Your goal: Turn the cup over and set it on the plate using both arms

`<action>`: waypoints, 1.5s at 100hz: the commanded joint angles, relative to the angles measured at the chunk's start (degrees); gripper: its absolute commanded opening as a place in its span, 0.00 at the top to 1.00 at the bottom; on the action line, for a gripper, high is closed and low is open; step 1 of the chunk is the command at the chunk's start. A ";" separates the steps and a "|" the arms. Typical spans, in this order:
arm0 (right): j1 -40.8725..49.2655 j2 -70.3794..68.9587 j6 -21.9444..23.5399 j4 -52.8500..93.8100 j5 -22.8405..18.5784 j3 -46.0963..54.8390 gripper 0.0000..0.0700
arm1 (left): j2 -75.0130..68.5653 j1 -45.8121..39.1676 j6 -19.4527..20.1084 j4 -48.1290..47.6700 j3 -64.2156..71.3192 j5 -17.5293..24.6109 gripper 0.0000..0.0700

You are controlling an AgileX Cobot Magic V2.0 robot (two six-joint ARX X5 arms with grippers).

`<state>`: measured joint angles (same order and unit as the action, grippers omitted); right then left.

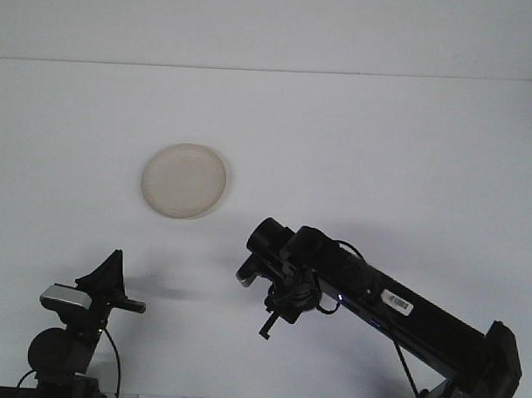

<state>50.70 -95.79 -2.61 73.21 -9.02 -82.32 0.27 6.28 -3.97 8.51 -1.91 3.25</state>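
Cream-coloured plate (184,180): we find it flat on the white table (382,142), left of centre and bare. Right gripper (250,270), black, reaches in from the lower right on a long arm and hangs near the plate's lower right edge, apart from it (whether its fingers are spread or closed, or hold the cup, we cannot tell). Left gripper (114,285): low at the lower left, fingers likewise unreadable.
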 commanded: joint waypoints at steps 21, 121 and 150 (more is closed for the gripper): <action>0.72 -2.64 -0.37 -1.42 -0.28 -0.94 0.99 | -0.04 0.00 -0.15 0.57 1.09 0.24 0.98; -21.94 9.22 -6.56 -2.40 -0.96 -12.61 0.26 | -0.04 0.00 -0.15 0.57 1.09 0.24 0.98; -41.38 25.64 -1.95 -19.10 -1.73 2.97 0.26 | -0.04 0.00 -0.15 0.57 1.09 0.24 0.98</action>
<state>11.70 -72.66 -7.29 57.34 -10.55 -82.85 0.25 6.28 -3.97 8.51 -1.91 3.25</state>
